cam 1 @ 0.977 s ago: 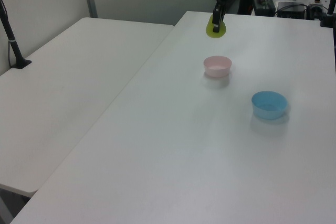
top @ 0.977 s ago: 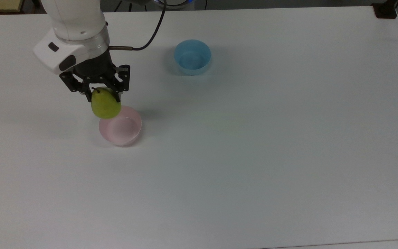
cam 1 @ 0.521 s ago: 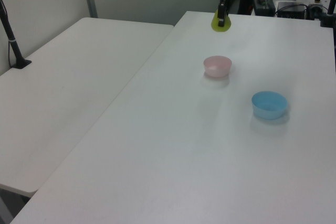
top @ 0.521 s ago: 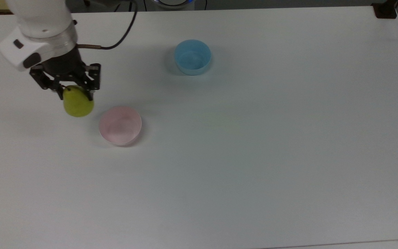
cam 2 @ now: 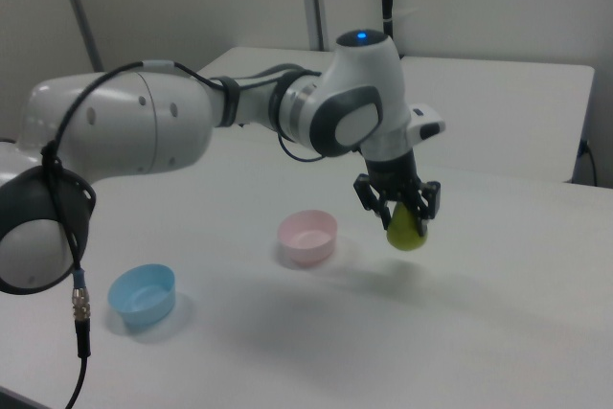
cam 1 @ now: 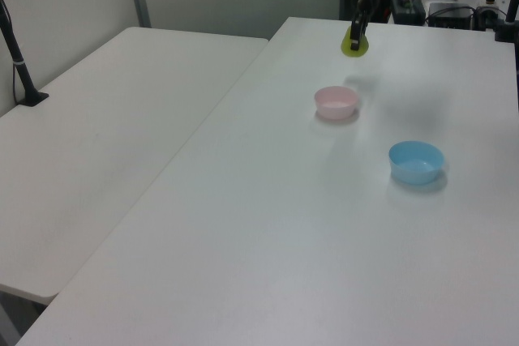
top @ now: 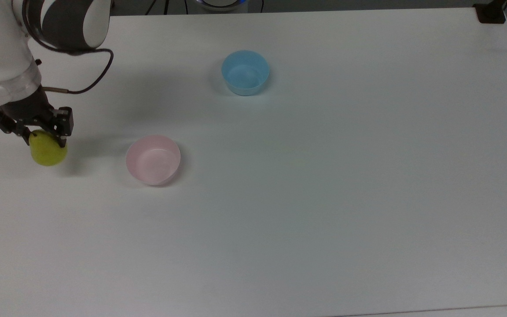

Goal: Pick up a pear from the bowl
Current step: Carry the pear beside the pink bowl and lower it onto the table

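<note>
My gripper (top: pixel 44 135) is shut on the yellow-green pear (top: pixel 49 152) and holds it in the air over the white table, well off to the top view's left of the pale pink bowl (top: pixel 153 159). The bowl is bare inside. In the right view the pear (cam 2: pixel 407 229) hangs from the gripper (cam 2: pixel 403 208) to the right of the bowl (cam 2: pixel 308 236). In the left view the pear (cam 1: pixel 355 42) and gripper (cam 1: pixel 355 36) are beyond the bowl (cam 1: pixel 336 102), near the table's far end.
A light blue bowl (top: pixel 245 72) stands on the table (top: pixel 324 176) at the top view's upper middle, apart from the pink one. A second white table (cam 1: pixel 97 135) adjoins at the left view's left. My arm's bulk (cam 2: pixel 124 141) stretches across the right view's left.
The gripper has carried the pear away from above the pink bowl, toward the top view's left and slightly lower in that view. Both bowls stayed put.
</note>
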